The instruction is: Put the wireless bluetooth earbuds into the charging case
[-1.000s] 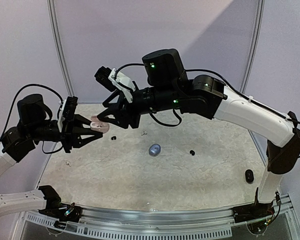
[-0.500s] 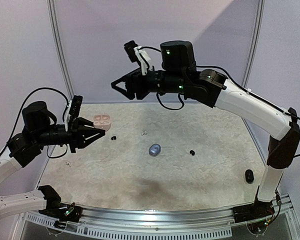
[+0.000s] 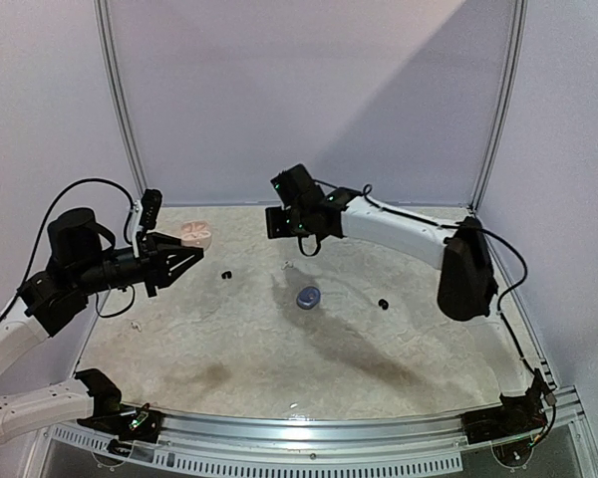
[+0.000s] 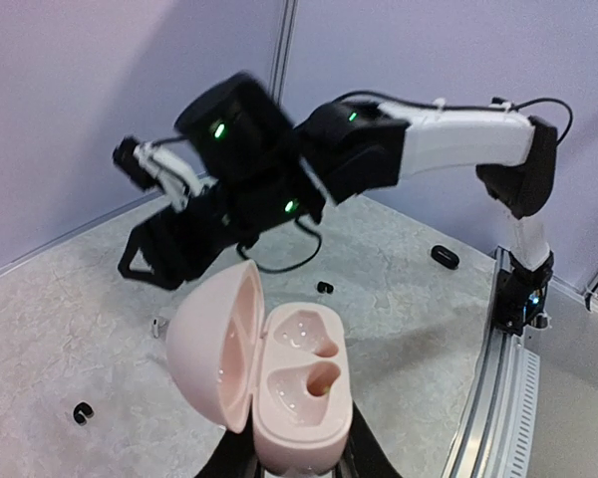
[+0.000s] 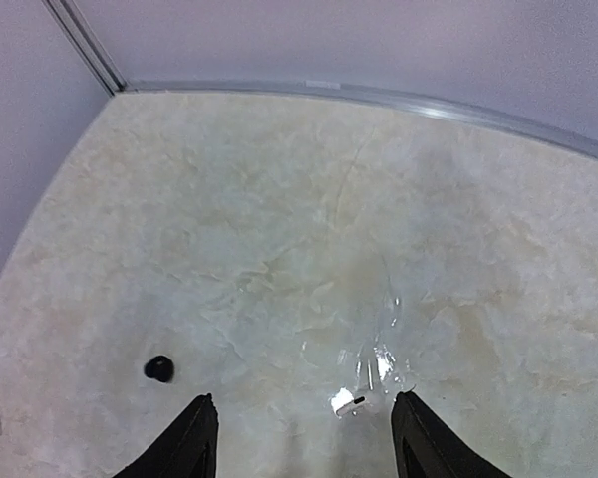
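Left wrist view: at the bottom edge, the left end effector [image 4: 291, 460] is clamped on the pink charging case [image 4: 279, 383], held above the surface [image 4: 70, 309] with its lid swung open to the left. Right wrist view: the right end effector [image 5: 307, 443] has its fingers apart. A black earbud [image 5: 159, 367] lies at lower left, and a pale glossy earbud [image 5: 364, 378] lies just above the gap. Top external view: a second black earbud [image 3: 383, 303] lies right of centre.

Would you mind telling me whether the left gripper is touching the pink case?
Touching. The left wrist view shows the left gripper clamped against both sides of the open pink case, with no gap at either finger.
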Robot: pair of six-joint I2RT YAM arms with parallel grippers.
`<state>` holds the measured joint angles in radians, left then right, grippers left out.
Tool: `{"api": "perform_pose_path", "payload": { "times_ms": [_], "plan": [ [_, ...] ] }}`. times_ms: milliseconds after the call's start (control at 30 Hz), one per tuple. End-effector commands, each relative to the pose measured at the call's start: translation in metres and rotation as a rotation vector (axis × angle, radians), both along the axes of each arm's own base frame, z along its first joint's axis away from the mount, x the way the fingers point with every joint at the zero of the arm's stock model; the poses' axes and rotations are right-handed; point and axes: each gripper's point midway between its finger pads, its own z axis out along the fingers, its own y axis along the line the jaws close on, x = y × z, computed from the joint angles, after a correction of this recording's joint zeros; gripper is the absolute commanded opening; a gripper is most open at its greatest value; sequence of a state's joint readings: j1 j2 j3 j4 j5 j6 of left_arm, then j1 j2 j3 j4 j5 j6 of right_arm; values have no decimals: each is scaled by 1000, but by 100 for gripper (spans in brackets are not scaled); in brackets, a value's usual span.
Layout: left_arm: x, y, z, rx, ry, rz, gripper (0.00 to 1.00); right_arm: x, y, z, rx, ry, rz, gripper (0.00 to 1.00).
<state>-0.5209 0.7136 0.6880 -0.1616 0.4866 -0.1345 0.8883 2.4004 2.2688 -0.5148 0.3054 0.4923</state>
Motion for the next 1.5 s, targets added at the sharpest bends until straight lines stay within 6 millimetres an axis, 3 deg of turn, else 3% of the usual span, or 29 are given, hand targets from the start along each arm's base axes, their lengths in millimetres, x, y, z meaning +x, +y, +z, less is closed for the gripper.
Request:
{"api": "perform_pose_path", "payload": {
  "times_ms": [0,133,267,400,633,867,967,1200,1300,1467],
  "plan": [
    [2,3,-5,-1,0,15,0,18,-6,-76,-57,94,-86,60],
    [1,5,-10,4,1,19,0,29,-6,-107,-44,90,-131,59],
    [0,5,-12,-6,5,17,0,39,-3,-112,-26,46,-155,58],
    [0,8,-12,-12,0,28,0,44,-12,-129,-36,55,-219,57],
    [4,11,-13,-2,-13,50,0,26,-22,-170,-82,171,-253,48],
    [8,12,-12,-10,-18,55,0,9,-27,-192,-202,194,-215,41],
    [7,13,-12,-7,-14,55,0,8,-26,-190,-230,178,-185,29],
    [7,15,-10,-3,-19,63,0,-11,3,-175,-203,166,-1,22],
    [7,15,-9,-4,-21,64,0,-22,4,-177,-231,172,45,15],
    [6,16,-7,-3,-24,61,0,-34,0,-171,-215,195,57,14]
  ]
}}
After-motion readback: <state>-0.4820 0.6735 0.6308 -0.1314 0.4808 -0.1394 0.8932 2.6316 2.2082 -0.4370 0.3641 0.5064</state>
